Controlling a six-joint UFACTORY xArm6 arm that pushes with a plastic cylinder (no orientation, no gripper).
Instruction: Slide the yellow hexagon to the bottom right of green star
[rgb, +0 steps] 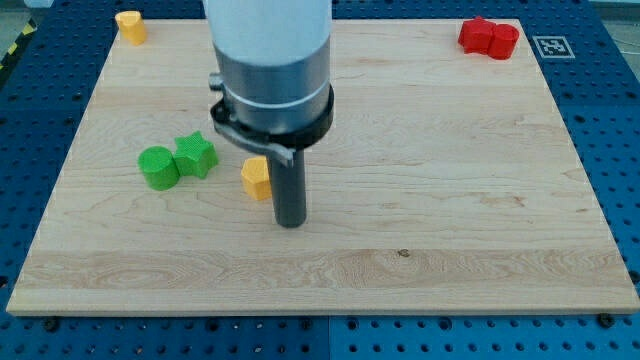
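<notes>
Wooden board (450, 200) on blue pegboard: the yellow hexagon (256, 177) sits touching the rod's tip (290, 222), at its ten o'clock. The green star (196, 155) lies at the hexagon's ten o'clock; no pincer exists to open or close.

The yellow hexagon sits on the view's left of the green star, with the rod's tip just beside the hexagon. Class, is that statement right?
Not quite. The camera view shows the yellow hexagon on the view's right of the green star, not its left, and slightly lower. The rest holds: my tip is just beside the hexagon, at its lower right.
</notes>
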